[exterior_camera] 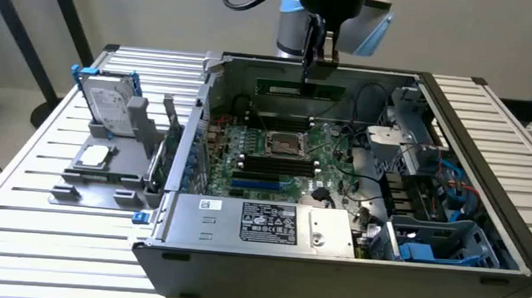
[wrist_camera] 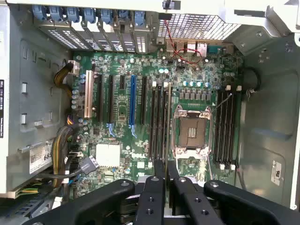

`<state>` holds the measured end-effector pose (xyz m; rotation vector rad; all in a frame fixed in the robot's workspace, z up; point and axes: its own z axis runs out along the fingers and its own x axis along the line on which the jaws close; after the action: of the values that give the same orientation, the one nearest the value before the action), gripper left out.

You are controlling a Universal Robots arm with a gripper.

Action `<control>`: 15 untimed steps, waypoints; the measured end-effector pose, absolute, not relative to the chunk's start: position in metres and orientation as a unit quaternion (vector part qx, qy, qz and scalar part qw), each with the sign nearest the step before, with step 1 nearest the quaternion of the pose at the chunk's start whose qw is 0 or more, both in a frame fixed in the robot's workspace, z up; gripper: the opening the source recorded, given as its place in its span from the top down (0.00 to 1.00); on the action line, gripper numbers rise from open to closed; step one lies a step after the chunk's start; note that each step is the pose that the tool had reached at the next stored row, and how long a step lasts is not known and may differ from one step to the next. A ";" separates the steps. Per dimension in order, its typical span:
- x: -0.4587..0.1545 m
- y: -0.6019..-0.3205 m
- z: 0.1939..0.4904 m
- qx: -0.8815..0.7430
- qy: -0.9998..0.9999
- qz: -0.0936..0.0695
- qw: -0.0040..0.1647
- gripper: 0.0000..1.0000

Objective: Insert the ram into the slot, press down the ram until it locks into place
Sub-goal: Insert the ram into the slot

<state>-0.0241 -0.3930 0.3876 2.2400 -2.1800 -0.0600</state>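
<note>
My gripper [exterior_camera: 311, 69] hangs above the back of the open computer case, shut on the ram [exterior_camera: 300, 90], a thin green stick held level over the motherboard [exterior_camera: 248, 143]. In the wrist view the ram [wrist_camera: 168, 117] appears edge-on as a thin line between the black fingers [wrist_camera: 154, 187]. It lies along the bank of black slots [wrist_camera: 159, 115] beside the CPU socket [wrist_camera: 192, 131]. A second bank of black slots [wrist_camera: 227, 126] sits on the socket's other side. In the exterior view the slots [exterior_camera: 279, 166] lie well below the ram, with clear air between.
Case walls [exterior_camera: 205, 113] surround the board. A power supply [exterior_camera: 263, 223] sits at the front and a drive cage [exterior_camera: 425, 196] with blue cables at the exterior view's right. A hard drive [exterior_camera: 106, 105] stands in a grey holder outside the case. A blue slot [wrist_camera: 132, 105] lies among the expansion slots.
</note>
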 end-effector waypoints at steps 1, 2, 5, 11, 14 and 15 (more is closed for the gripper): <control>-0.024 -0.393 0.388 0.716 -0.697 -0.019 0.008 0.86; -0.024 -0.393 0.388 0.716 -0.697 -0.019 0.008 0.86; -0.024 -0.393 0.388 0.716 -0.697 -0.019 0.008 0.86; -0.024 -0.393 0.388 0.716 -0.697 -0.019 0.008 0.86; -0.025 -0.393 0.387 0.716 -0.697 -0.019 0.008 0.86; -0.025 -0.393 0.385 0.717 -0.697 -0.019 0.008 0.86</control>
<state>-0.0247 -0.3930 0.3853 2.2398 -2.1797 -0.0593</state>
